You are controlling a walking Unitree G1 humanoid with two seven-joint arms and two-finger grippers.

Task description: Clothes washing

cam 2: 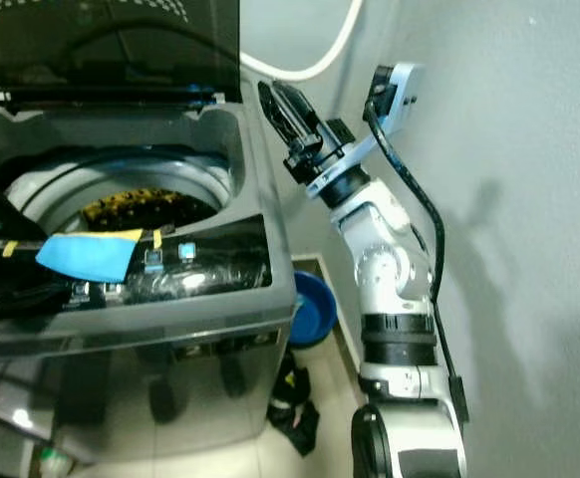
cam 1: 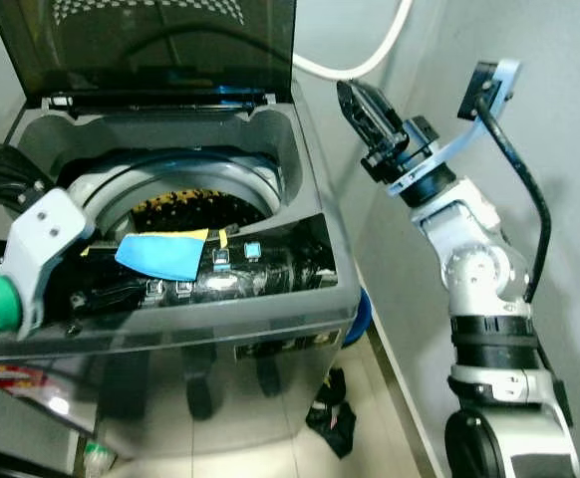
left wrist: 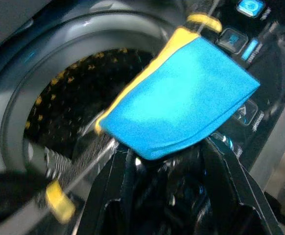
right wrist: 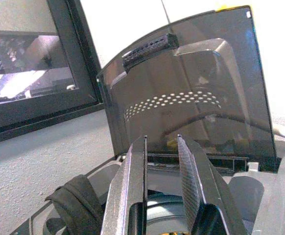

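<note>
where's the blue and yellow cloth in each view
left eye view: blue and yellow cloth over the drum's front rim
right eye view: same cloth, nearer the left edge
left wrist view: fills the centre, ahead of the left pincer
right wrist view: not in it
shared landmark: raised washer lid

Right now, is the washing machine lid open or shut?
Open: the lid stands upright behind the drum opening, where dark yellow-patterned laundry shows inside.

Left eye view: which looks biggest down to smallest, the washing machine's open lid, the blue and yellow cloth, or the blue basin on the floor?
1. Open lid
2. Blue and yellow cloth
3. Blue basin, mostly hidden behind the washing machine, so its rank is unsure.
</note>
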